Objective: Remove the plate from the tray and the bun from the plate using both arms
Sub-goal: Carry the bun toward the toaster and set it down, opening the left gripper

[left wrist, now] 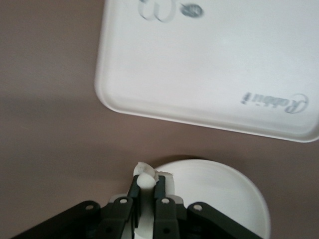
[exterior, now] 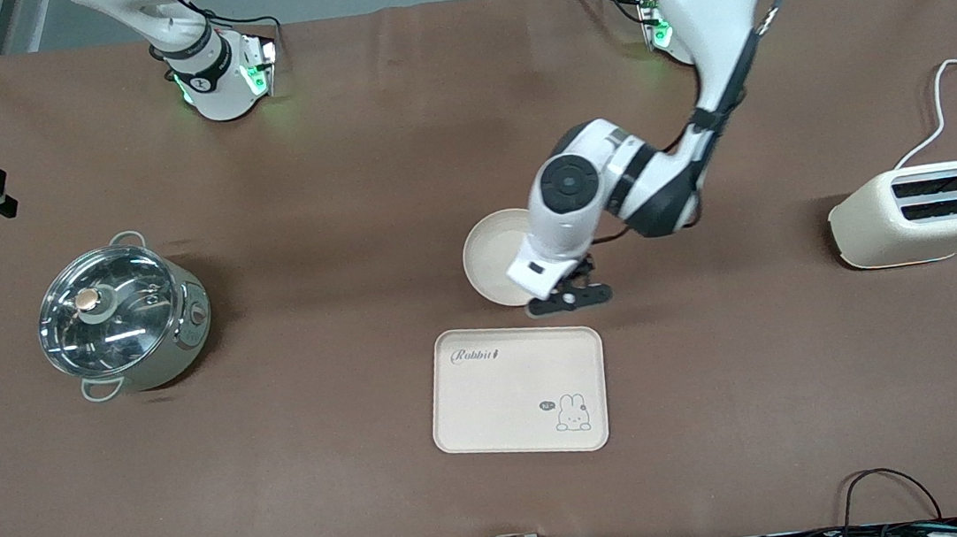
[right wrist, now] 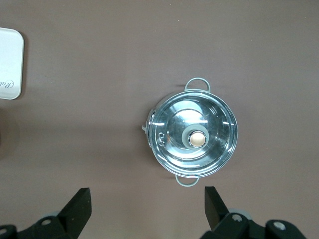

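The round cream-white plate [exterior: 495, 256] sits just farther from the front camera than the tray; it also shows in the left wrist view [left wrist: 219, 196]. My left gripper [exterior: 566, 293] is shut well above the plate, and something small and white shows between its tips in the left wrist view [left wrist: 146, 181]. I cannot tell whether the plate rests on the table or is lifted slightly. My right gripper [right wrist: 147, 201] is open and empty, waiting high over the table beside the pot. The bun is not plainly in view.
A steel pot with a glass lid [exterior: 120, 313] stands toward the right arm's end and also shows in the right wrist view [right wrist: 194, 137]. The cream rabbit tray [exterior: 518, 391] lies near the front camera. A cream toaster [exterior: 924, 213] stands toward the left arm's end.
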Motion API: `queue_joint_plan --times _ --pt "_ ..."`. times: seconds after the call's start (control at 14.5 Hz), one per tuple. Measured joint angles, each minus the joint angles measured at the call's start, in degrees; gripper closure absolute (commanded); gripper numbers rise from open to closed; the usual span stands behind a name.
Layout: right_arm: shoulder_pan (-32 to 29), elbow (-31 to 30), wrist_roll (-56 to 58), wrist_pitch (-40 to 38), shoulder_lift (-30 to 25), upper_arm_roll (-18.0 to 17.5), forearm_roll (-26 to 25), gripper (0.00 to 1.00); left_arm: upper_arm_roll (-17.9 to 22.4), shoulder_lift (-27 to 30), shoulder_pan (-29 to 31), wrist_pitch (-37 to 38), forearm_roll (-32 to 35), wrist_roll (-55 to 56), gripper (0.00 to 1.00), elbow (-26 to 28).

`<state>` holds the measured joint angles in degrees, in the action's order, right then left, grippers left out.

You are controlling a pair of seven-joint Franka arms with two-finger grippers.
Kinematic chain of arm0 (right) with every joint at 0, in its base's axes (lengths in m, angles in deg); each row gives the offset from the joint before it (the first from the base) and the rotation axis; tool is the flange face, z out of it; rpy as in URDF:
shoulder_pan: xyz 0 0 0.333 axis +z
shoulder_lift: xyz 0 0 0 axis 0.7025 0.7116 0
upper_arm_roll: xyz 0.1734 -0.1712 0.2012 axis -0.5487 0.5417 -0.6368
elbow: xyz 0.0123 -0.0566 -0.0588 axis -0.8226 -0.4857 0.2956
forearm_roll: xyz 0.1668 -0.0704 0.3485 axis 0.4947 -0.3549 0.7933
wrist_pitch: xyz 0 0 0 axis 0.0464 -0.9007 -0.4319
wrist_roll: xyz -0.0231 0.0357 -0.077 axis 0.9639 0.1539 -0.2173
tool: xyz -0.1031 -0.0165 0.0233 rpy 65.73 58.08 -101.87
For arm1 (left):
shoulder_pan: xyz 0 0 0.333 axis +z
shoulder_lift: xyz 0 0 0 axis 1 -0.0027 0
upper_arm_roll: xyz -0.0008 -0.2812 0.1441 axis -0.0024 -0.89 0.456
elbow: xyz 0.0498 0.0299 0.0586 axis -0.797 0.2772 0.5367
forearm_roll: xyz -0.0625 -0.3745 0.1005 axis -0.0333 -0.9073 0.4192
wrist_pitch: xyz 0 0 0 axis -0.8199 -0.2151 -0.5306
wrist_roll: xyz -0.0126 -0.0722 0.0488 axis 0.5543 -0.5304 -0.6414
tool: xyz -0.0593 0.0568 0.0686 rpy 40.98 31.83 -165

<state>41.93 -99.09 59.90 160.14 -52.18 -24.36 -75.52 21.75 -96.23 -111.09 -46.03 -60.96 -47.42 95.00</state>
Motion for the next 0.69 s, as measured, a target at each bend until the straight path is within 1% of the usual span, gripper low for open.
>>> queue_joint_plan --times 0.14,0.21,0.34,0.41,0.48,0.55,0.62,0.69 --pt "0.0 0.0 0.0 0.0 0.0 0.0 0.0 0.00 -0.5 2.1 5.7 1.5 0.0 -8.8 0.97 1.9" --pt "0.0 0.0 0.0 0.0 0.0 0.0 0.0 0.00 -1.6 2.6 9.6 1.2 0.0 -12.9 0.96 3.5" --pt "0.1 0.0 0.0 0.0 0.0 0.0 0.0 0.00 -4.6 2.5 17.7 -2.4 0.0 -19.6 0.86 7.5" --pt "0.1 0.0 0.0 0.0 0.0 0.0 0.0 0.00 -5.5 2.2 21.1 -5.3 0.0 -23.1 0.79 10.1" --pt "0.1 0.0 0.0 0.0 0.0 0.0 0.0 0.00 -5.8 1.6 23.7 -7.4 0.0 -26.2 0.64 12.0" --pt "0.1 -0.1 0.0 0.0 0.0 0.0 0.0 0.00 -6.0 0.6 25.7 -9.0 0.0 -28.8 0.27 13.2" --pt "0.1 -0.1 0.0 0.0 0.0 0.0 0.0 0.00 -6.0 -0.6 27.2 -10.1 0.0 -30.6 0.00 13.6" --pt "0.1 -0.1 0.0 0.0 0.0 0.0 0.0 0.00 -6.0 -1.5 28.0 -10.7 0.0 -31.6 0.00 13.6"
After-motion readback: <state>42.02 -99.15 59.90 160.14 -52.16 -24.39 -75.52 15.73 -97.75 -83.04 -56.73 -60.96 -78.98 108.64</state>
